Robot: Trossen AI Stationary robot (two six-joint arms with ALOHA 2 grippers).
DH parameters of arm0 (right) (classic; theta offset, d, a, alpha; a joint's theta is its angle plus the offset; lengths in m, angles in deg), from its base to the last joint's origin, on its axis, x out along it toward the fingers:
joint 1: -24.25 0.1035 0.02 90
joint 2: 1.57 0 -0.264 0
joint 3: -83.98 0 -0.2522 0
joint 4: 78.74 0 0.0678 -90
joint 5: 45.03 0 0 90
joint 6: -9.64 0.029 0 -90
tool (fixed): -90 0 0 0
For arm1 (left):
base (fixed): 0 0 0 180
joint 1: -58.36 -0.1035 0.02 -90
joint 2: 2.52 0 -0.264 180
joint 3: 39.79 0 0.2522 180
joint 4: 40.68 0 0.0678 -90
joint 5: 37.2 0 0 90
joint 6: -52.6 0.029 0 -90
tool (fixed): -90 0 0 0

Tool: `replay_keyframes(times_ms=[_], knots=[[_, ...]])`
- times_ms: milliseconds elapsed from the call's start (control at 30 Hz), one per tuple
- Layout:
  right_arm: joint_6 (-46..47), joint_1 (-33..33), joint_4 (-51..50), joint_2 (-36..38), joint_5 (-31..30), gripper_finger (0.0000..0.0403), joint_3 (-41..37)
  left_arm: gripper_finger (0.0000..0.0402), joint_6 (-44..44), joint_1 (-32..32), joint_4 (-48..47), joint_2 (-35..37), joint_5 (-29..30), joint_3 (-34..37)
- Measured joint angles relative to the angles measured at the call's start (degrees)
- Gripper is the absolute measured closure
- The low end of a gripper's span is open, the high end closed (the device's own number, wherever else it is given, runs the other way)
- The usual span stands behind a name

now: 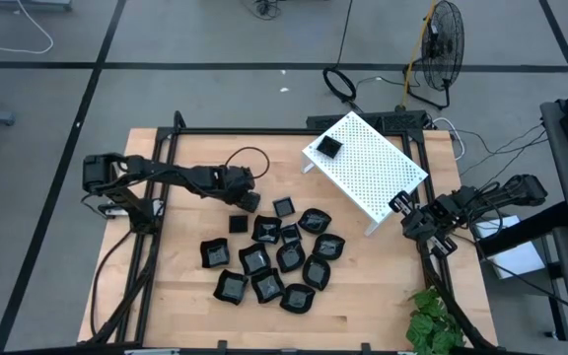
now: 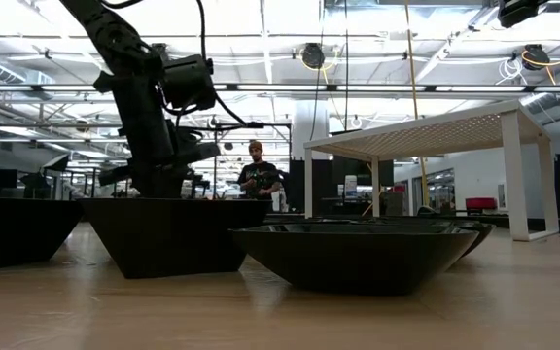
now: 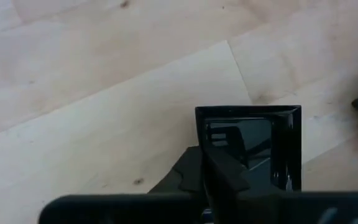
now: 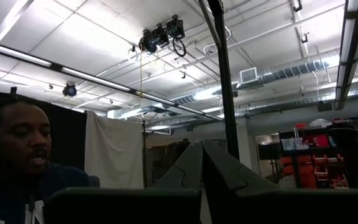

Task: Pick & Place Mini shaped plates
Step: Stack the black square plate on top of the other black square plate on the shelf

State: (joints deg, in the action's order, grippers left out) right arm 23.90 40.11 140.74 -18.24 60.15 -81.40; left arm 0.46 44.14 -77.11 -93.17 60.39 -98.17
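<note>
— Two arms at the bench (image 1: 185,316), and we see only the left one among the plates. How many plates do we have?

— We count thirteen small black plates (image 1: 291,257) bunched together at the middle of the bench, some touching. A fourteenth plate (image 1: 329,147) sits alone on top of the one white rack (image 1: 378,168). A couple in the bunch overlap, so our count may be off by one.

— And the left gripper (image 1: 248,200)?

— It's down at the edge of the bunch nearest the left arm. Its fingers are clenched tight together, tips right over the rim of one square plate (image 3: 263,140). Whether that rim is pinched between them, we cannot tell.

— The right side?

— The right gripper (image 1: 414,219) waits at the bench's right edge, just beside the rack's leg, fingers pressed together with nothing in them. One green plant (image 1: 432,320) sits at the near right corner.
</note>
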Motion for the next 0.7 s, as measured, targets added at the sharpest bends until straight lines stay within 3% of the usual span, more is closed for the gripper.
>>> replay_keyframes(times_ms=[167, 333, 700], knots=[[0.00, -0.02, -0.01, 0.00, 0.00, 0.0403, 0.00, 0.0381, 3.78, 0.00, 1.02, 0.47, 0.11, 0.00], [0.00, 0.00, 0.00, 0.00, -0.02, 0.0403, 0.00, 0.0396, 8.93, -0.32, 1.26, 2.37, 0.38, -1.67], [0.02, -0.02, -0.55, -0.11, 0.02, 0.0403, -0.02, 0.0398, 19.33, -1.80, -0.10, 9.72, 3.73, -12.53]])
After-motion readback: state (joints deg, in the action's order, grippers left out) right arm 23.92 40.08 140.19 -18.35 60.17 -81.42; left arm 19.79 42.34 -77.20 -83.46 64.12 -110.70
